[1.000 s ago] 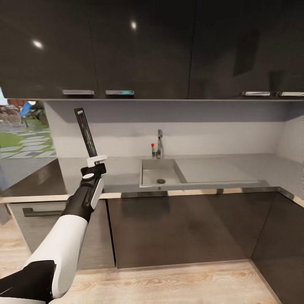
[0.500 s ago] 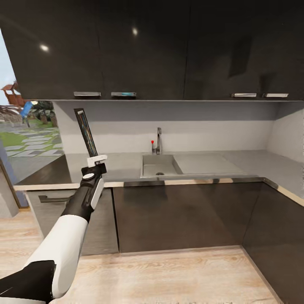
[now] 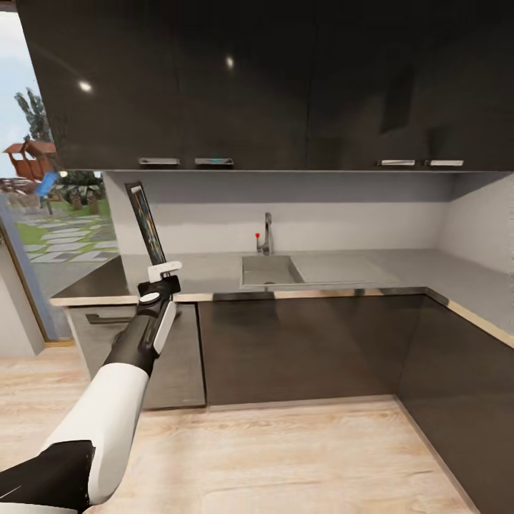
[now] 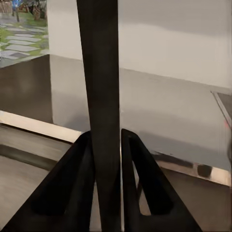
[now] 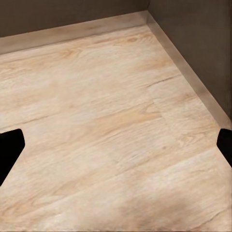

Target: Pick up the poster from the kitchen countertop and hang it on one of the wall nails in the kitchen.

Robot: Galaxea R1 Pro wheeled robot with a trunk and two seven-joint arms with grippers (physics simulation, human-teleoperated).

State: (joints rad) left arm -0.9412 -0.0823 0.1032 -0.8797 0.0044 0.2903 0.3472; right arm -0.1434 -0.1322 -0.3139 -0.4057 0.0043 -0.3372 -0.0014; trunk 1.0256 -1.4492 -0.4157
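My left gripper (image 3: 163, 274) is shut on the lower edge of the poster (image 3: 145, 223), which stands upright and slightly tilted, edge-on to the head camera, with a strip of blue artwork showing. In the left wrist view the poster (image 4: 99, 87) is a dark vertical strip clamped between the two black fingers (image 4: 72, 183). Beyond it lies the grey kitchen countertop (image 3: 357, 268) with its inset sink (image 3: 270, 270) and steel tap (image 3: 267, 234). The right gripper (image 5: 116, 147) is open over the wooden floor, with its black fingertips (image 5: 9, 151) at the picture's edges.
Dark glossy upper cabinets (image 3: 235, 86) hang over the counter, and dark base cabinets (image 3: 300, 346) stand below. The counter turns along the right wall (image 3: 478, 293). At the left an opening (image 3: 50, 214) looks onto a garden. Light wooden floor (image 3: 285, 457) lies in front.
The whole head view has shifted: the counter and sink look farther away and the garden opening shows more at the left. The left arm and the poster keep the same pose in the view.
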